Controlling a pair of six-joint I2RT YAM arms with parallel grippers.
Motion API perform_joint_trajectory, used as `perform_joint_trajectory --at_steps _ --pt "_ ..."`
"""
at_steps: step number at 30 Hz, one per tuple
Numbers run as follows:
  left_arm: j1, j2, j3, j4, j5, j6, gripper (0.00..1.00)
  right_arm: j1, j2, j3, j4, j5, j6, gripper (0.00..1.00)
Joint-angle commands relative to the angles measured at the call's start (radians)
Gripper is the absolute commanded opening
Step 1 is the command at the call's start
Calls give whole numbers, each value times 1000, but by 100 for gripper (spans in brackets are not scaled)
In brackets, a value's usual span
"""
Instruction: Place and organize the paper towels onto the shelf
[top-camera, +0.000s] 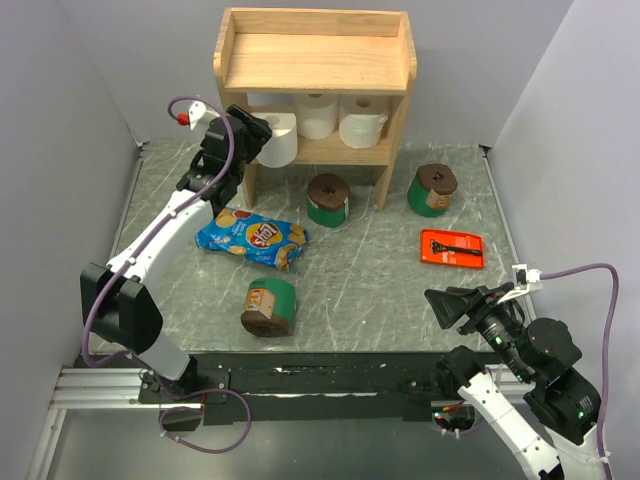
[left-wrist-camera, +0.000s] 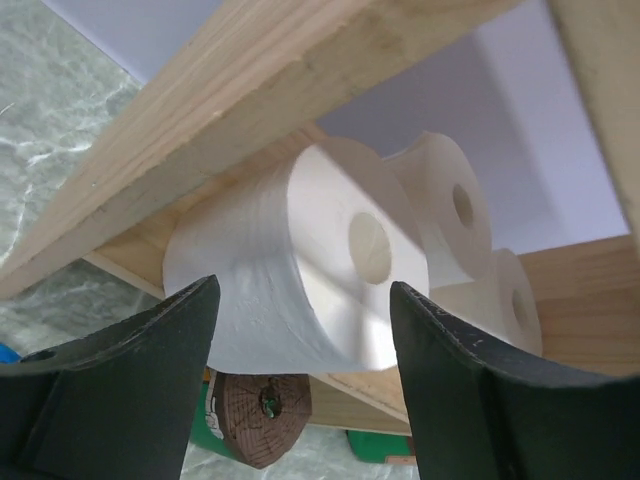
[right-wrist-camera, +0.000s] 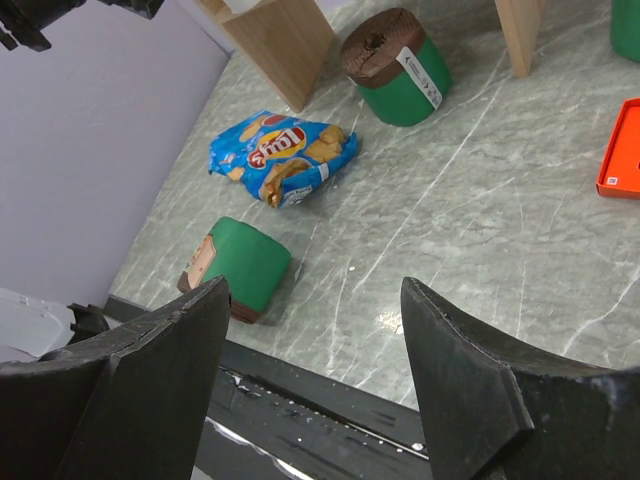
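Three white paper towel rolls lie on the lower tier of the wooden shelf (top-camera: 315, 88): left (top-camera: 280, 140), middle (top-camera: 318, 113), right (top-camera: 362, 128). My left gripper (top-camera: 255, 130) is open at the shelf's left end, its jaws either side of the left roll (left-wrist-camera: 290, 270), which juts past the edge. Three green-wrapped rolls are on the table: one before the shelf (top-camera: 328, 200), one to its right (top-camera: 433, 189), one near the front (top-camera: 269, 306). My right gripper (top-camera: 445, 305) is open and empty at the front right, above the table (right-wrist-camera: 315, 295).
A blue chip bag (top-camera: 250, 236) lies left of centre. A flat orange razor package (top-camera: 452, 248) lies at the right. The shelf's top board is bare. Grey walls close in on both sides and the back.
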Motion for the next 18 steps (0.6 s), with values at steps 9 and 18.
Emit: perform_joint_trajectory --at_steps 9,18 --pt "-123 -179 -156 169 113 599 58 2 -12 22 1 15 -24 76" --pt "-240 -28 -12 48 23 949 42 4 -7 18 21 10 -32 76"
